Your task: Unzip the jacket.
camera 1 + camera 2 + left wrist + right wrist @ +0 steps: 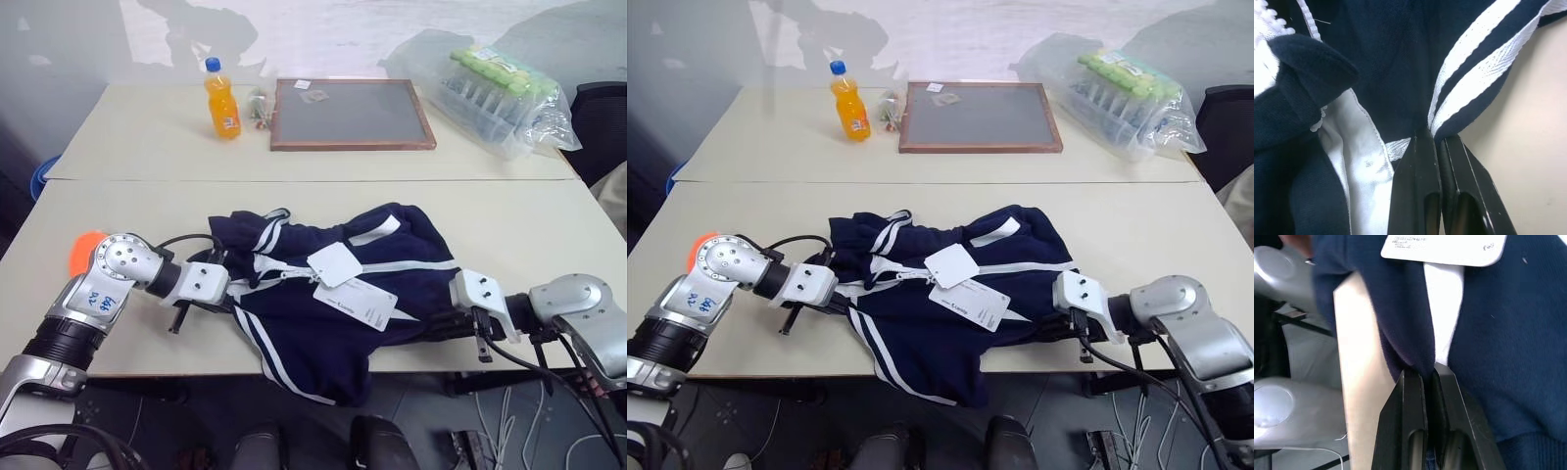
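The jacket lies crumpled at the table's near edge, stretched between both grippers: left gripper pinches its striped edge, right gripper pinches navy fabric.

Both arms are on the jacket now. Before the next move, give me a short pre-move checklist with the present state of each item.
1. Left gripper pinches the navy blue fabric track jacket at its white double stripe: ok.
2. Right gripper shut on a navy fold: ok.
3. Either gripper on the zipper pull: not ok, both hold fabric.
4. Zipper state under the white paper tags: cannot tell.
5. Jacket's lower part hangs off the table edge: not ok.
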